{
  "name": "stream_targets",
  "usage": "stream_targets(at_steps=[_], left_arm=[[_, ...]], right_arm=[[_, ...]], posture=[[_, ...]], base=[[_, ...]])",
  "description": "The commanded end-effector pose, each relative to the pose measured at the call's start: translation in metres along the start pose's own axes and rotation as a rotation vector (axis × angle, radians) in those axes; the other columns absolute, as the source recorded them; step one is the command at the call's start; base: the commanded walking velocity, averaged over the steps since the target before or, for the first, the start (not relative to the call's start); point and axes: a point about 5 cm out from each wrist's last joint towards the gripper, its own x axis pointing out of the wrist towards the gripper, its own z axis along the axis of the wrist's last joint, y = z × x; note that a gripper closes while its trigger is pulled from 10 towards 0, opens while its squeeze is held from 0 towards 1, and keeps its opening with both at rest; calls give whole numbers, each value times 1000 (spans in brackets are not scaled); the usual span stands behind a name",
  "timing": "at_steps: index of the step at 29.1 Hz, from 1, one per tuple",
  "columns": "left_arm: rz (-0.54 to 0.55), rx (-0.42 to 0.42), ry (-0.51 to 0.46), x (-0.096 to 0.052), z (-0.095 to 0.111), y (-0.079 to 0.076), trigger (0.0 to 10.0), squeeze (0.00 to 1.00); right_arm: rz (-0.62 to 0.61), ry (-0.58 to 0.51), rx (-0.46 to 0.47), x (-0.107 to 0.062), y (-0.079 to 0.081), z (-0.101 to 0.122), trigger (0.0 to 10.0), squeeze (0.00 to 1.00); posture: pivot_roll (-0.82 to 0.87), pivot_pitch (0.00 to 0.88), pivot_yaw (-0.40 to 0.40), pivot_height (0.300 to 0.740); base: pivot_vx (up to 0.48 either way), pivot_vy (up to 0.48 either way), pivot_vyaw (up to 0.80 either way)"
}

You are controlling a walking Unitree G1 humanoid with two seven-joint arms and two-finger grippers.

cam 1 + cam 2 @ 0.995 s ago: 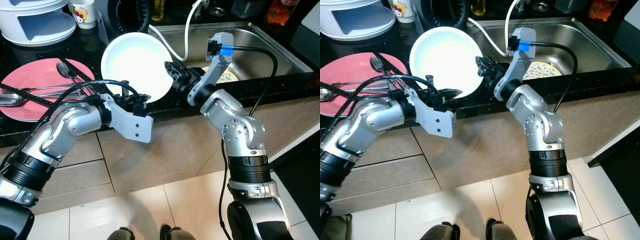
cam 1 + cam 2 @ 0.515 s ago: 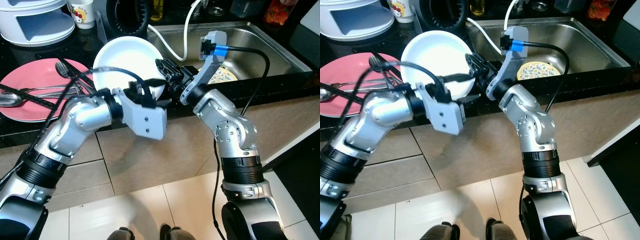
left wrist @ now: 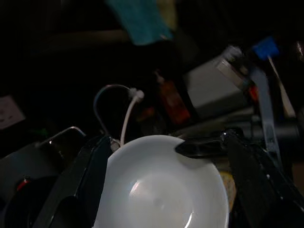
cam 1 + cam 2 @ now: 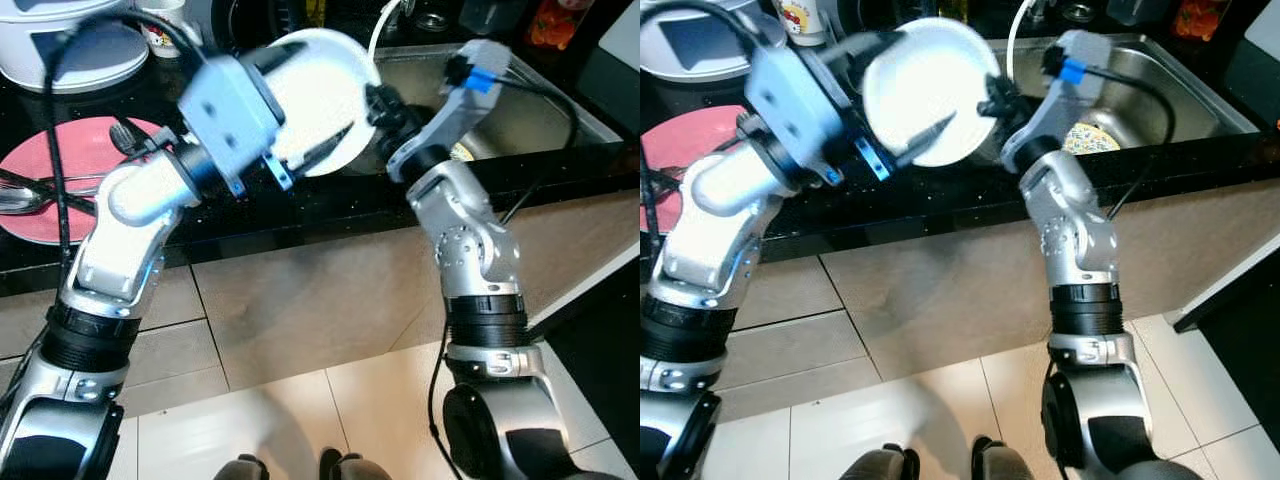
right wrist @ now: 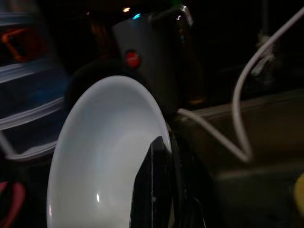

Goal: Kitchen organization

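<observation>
One white bowl (image 4: pixel 928 90) held up over the black worktop (image 4: pixel 330 200), between two grippers.
The right gripper (image 4: pixel 385 108) has its jaws pinching the bowl's rim at 3 o'clock; the left gripper (image 4: pixel 318 150) has spread jaws straddling the bowl. One pink plate (image 4: pixel 60 170) carries blurred cutlery.

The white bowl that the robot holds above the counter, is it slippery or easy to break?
The white bowl looks glossy and glazed, so probably slippery. It seems stiff ceramic, likely to chip against the sink. The right end effector pinches only its rim, so it may tilt or slip.
</observation>
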Motion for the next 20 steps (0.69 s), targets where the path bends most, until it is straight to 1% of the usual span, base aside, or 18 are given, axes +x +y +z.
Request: stream_targets(at_steps=[1, 2, 3, 4, 5, 7, 9, 10, 12, 13, 14, 15, 16, 20], left_arm=[[27, -48, -9, -2, 1, -1, 10000, 1000], [27, -48, -9, -2, 1, -1, 10000, 1000], [61, -71, -2, -5, 0, 0, 10000, 1000], [144, -170, 36, -13, -7, 1, 10000, 1000], [144, -170, 36, -13, -7, 1, 10000, 1000], [180, -239, 70, -19, -11, -1, 10000, 1000], [165, -323, 129, -25, -15, -10, 10000, 1000], [165, -323, 129, -25, -15, -10, 10000, 1000], [134, -381, 186, -29, -16, -19, 10000, 1000], [127, -404, 199, -30, -15, -22, 10000, 1000], [127, -404, 199, -30, -15, -22, 10000, 1000], [123, -434, 215, -32, -11, -24, 10000, 1000], [123, -434, 215, -32, -11, -24, 10000, 1000], [98, -481, 255, -35, -6, -32, 10000, 1000]], right_arm=[[-32, -34, -21, 1, -6, 5, 0, 0], [-32, -34, -21, 1, -6, 5, 0, 0], [-50, -45, -53, 3, -8, 8, 0, 0], [-84, -60, -136, 10, -11, 11, 0, 0], [-84, -60, -136, 10, -11, 11, 0, 0], [-100, -72, -176, 14, -12, 12, 0, 0], [-124, -91, -227, 20, -14, 16, 0, 0], [-124, -91, -227, 20, -14, 16, 0, 0], [-145, -115, -279, 25, -17, 22, 0, 0], [-156, -128, -302, 27, -18, 26, 0, 0], [-156, -128, -302, 27, -18, 26, 0, 0], [-172, -150, -329, 30, -20, 31, 0, 0], [-172, -150, -329, 30, -20, 31, 0, 0], [-200, -177, -409, 35, -23, 39, 0, 0]], posture=[[142, 158, -65, 740], [142, 158, -65, 740], [146, 166, -67, 740], [152, 184, -68, 740], [152, 184, -68, 740], [154, 197, -69, 740], [160, 222, -67, 740], [160, 222, -67, 740], [165, 244, -67, 740], [169, 261, -64, 740], [169, 261, -64, 740], [175, 285, -59, 740], [175, 285, -59, 740], [180, 327, -49, 740]], base=[[0, 0, 0], [0, 0, 0], [0, 0, 0], [0, 0, 0], [0, 0, 0], [0, 0, 0], [0, 0, 0], [0, 0, 0], [0, 0, 0], [0, 0, 0], [0, 0, 0], [0, 0, 0], [0, 0, 0], [0, 0, 0]])
